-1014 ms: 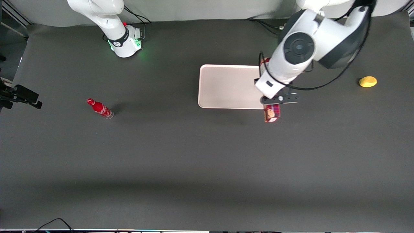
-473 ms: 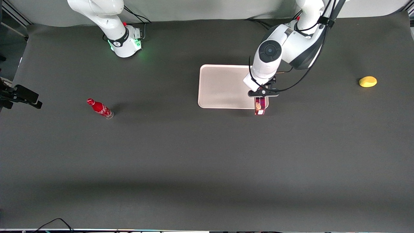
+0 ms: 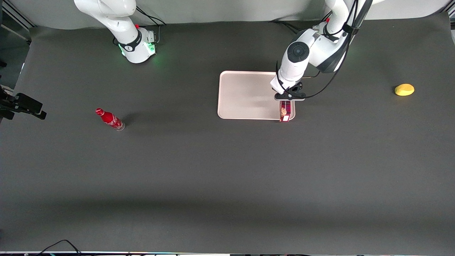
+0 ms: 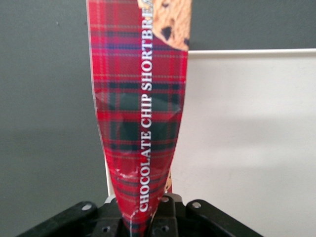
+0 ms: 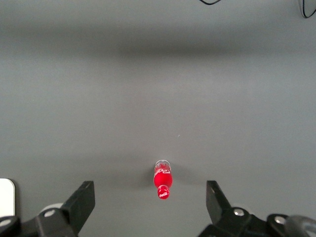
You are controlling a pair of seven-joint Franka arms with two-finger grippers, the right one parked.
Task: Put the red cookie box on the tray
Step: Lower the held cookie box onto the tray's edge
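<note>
1. A small red soda bottle (image 3: 110, 119) with a white logo lies on the dark grey counter (image 3: 199, 177), well away from the flat pale pinkish-beige rectangular tray (image 3: 245, 95), toward the parked arm's end; the right wrist view shows it too (image 5: 163, 180).
2. The tray, with rounded corners and a low rim, rests flat on the counter; most of its surface is bare.
3. The long narrow red plaid cookie box (image 3: 285, 111) sits at the tray's edge on the working arm's side, over the corner nearer the front camera. Its white-labelled end reaches just past the tray's rim. Whether it touches the tray or hangs just above it, I cannot tell.
4. The left arm's gripper (image 3: 288, 96) is above the tray's same edge, its jaws pinching the box at one end. In the left wrist view the carton (image 4: 140, 113) is squeezed narrow where the gripper (image 4: 143, 222) clamps it, with tray (image 4: 247, 138) alongside it.
5. A yellow rounded lemon-like object (image 3: 404, 89) lies on the counter, well apart from the tray, toward the working arm's end.
</note>
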